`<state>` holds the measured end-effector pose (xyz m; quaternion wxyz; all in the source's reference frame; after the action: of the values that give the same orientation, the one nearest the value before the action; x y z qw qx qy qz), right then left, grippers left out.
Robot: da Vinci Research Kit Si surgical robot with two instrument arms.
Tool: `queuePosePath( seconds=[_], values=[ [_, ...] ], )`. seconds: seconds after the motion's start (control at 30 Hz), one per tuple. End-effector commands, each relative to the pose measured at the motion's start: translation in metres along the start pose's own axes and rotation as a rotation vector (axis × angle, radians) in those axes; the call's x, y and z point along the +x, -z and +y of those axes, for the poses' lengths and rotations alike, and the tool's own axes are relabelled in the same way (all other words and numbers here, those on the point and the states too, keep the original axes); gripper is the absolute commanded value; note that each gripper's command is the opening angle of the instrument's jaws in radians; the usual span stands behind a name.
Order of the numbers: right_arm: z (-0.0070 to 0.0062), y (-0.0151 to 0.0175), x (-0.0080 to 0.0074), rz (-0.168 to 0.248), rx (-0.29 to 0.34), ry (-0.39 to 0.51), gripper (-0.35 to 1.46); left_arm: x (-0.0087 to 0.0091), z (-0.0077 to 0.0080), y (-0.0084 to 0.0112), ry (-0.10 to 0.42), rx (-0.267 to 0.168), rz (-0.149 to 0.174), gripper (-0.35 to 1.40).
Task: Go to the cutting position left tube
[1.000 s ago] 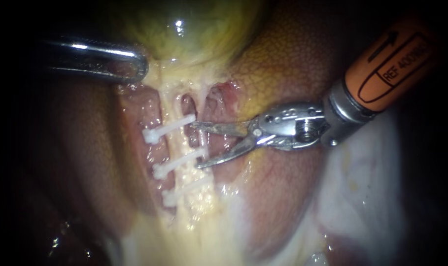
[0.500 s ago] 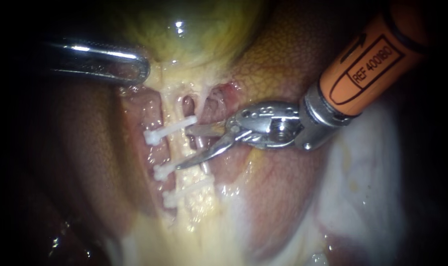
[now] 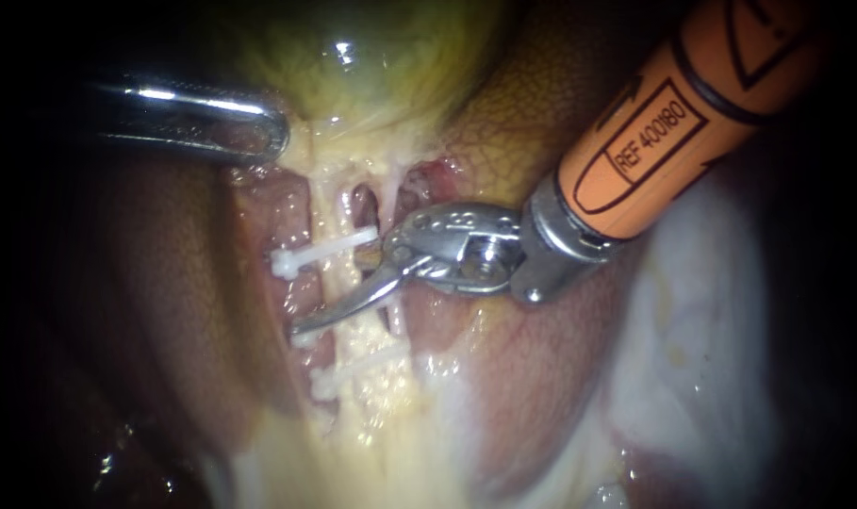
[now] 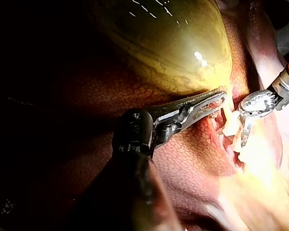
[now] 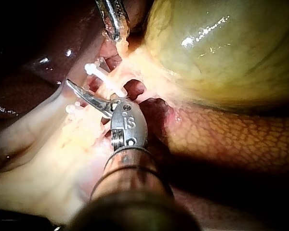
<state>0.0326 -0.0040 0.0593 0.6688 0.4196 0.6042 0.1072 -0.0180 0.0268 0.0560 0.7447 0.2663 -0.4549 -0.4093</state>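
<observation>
Now, right instrument jaws open across left tube between clips: centre them; left instrument grips gallbladder.

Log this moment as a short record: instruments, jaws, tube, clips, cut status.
left instrument: jaws shut on gallbladder, by its neck
right instrument: blades open, one across the left tube
clips: three white, on the left tube
blade position: between top clip and middle clip, close to the middle one
cut: not yet made
</observation>
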Motion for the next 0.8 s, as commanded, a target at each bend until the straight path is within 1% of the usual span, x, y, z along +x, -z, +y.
queuePosePath(
  seconds=[0.03,0.17,0.27,0.4,0.57,0.67,0.8],
  values=[
    [0.0000,-0.0002,0.0000,0.007,0.004,0.001,1.28,0.0000,0.0000,0.0000,0.000,0.000,0.000,-0.35],
    [-0.0001,-0.0006,0.0002,0.044,0.033,-0.010,1.26,0.0000,0.0000,0.0000,0.000,0.000,0.000,-0.35],
    [-0.0005,-0.0008,0.0006,0.066,0.058,-0.012,1.26,0.0000,0.0000,0.0000,0.000,0.000,0.000,-0.35],
    [-0.0019,-0.0012,0.0018,0.096,0.080,-0.020,1.24,0.0000,0.0000,0.0000,0.000,0.000,0.000,-0.35],
    [-0.0035,-0.0015,0.0039,0.129,0.101,-0.026,1.24,0.0000,0.0000,0.0001,0.000,0.000,0.000,-0.35],
    [-0.0041,-0.0015,0.0049,0.146,0.109,-0.030,1.24,0.0000,0.0000,0.0001,0.000,0.000,0.000,-0.35],
    [-0.0045,-0.0015,0.0055,0.147,0.112,-0.032,1.24,0.0000,0.0000,0.0001,0.000,0.000,0.000,-0.35]
  ],
)
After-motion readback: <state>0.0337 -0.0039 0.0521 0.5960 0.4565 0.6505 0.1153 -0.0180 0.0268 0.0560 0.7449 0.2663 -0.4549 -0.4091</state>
